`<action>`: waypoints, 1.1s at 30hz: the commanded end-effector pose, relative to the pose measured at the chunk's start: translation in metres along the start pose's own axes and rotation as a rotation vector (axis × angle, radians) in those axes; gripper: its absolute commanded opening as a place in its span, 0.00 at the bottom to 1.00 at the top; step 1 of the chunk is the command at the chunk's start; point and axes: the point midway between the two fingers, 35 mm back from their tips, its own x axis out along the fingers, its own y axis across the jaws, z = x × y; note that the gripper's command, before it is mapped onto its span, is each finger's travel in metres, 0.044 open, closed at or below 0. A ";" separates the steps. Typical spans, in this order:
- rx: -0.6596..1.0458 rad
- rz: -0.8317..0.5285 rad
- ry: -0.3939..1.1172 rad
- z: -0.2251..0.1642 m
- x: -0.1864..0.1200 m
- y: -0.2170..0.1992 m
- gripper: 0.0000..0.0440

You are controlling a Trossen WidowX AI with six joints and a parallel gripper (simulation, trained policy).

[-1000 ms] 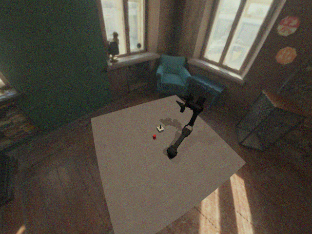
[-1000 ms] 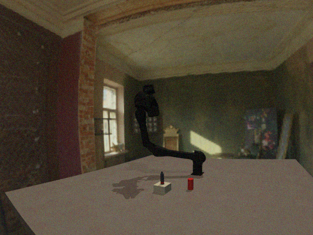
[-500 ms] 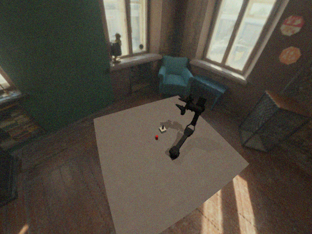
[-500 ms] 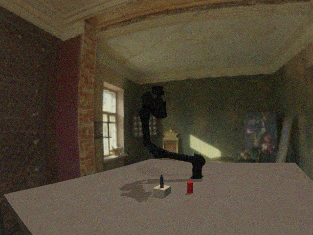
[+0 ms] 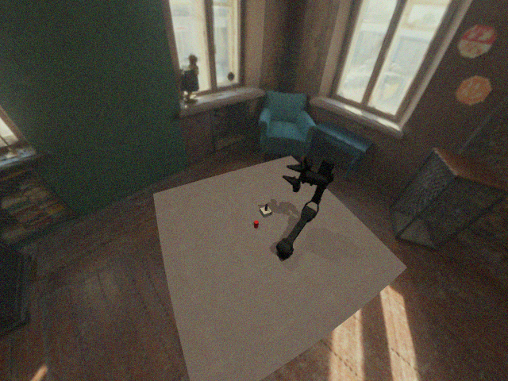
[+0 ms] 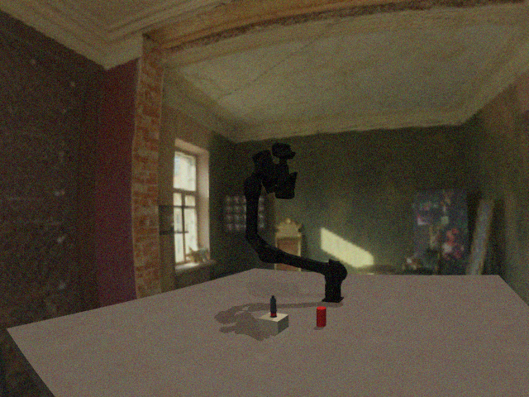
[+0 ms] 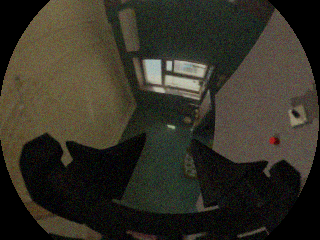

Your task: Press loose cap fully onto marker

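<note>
Red cap [image 5: 255,224] [image 6: 321,316] [image 7: 274,141] upright, inward from the surface's [image 5: 229,286] [image 6: 384,350] [image 7: 245,100] near edge – tool [image 5: 289,172] [image 6: 290,174] [image 7: 168,139] high, fingers apart; sloppy descent might topple it

The end effector [image 5: 285,171] [image 6: 293,163] [image 7: 168,139] has shifted right in exterior view.
</note>
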 end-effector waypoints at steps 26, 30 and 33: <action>-0.078 -0.190 0.128 -0.087 0.034 -0.016 0.72; -0.086 -0.221 0.137 -0.098 0.038 -0.019 0.72; -0.091 -0.244 0.143 -0.105 0.041 -0.022 0.72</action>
